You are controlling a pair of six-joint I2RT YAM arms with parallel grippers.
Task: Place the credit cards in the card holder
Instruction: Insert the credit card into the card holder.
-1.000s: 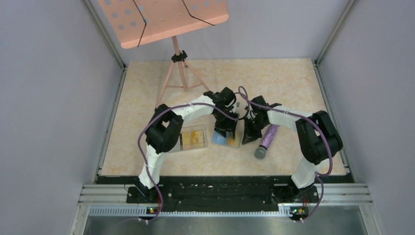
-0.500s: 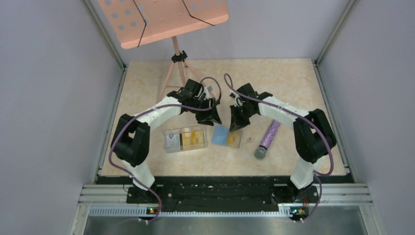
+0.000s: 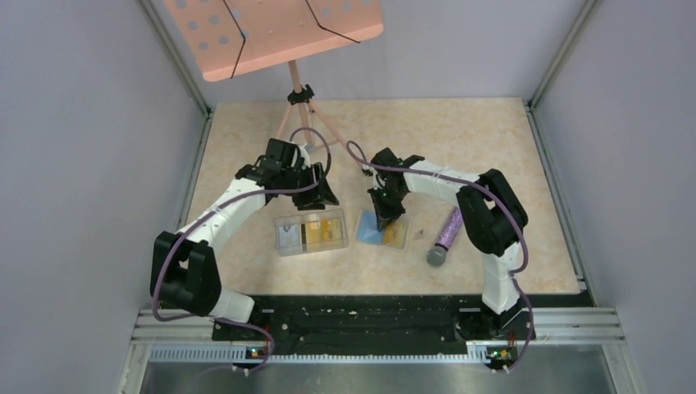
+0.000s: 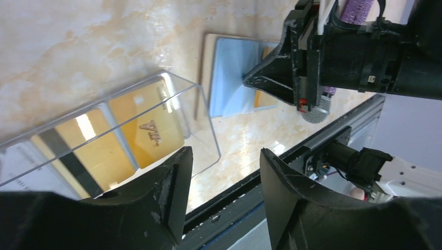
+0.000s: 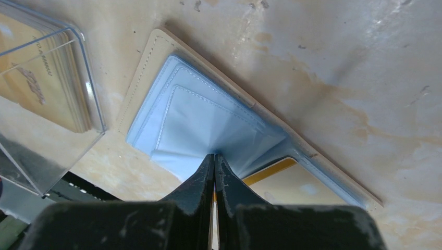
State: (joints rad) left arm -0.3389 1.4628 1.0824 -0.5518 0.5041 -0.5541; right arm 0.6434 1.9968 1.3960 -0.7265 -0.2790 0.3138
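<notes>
Blue lining up: found card holder (image 5: 203, 120) spread flat directly under right gripper (image 5: 214, 156). Jaws shut, tips bearing on a puckered pocket, probably to steady it. Logged left gripper (image 4: 224, 156) open, empty, poised over credit cards (image 4: 151, 130) in clear box (image 4: 206, 130).

The card holder (image 3: 367, 232) lies open and flat on the table (image 3: 460, 139), lining up. A tan stitched border frames the light-blue interior. The left panel (image 5: 198, 114) carries layered blue pockets, and its lining is gathered into creases that converge on one point by the panel's right edge. A gold-yellow card (image 3: 396, 236) sits in the right panel, partly tucked under the blue pocket edge. The other credit cards (image 3: 320, 232) lie inside a clear plastic box (image 3: 283, 250) just beside the holder, on its left. They are gold-yellow cards, one with a dark stripe, and a white printed card (image 3: 287, 236) at the box's left end.
</notes>
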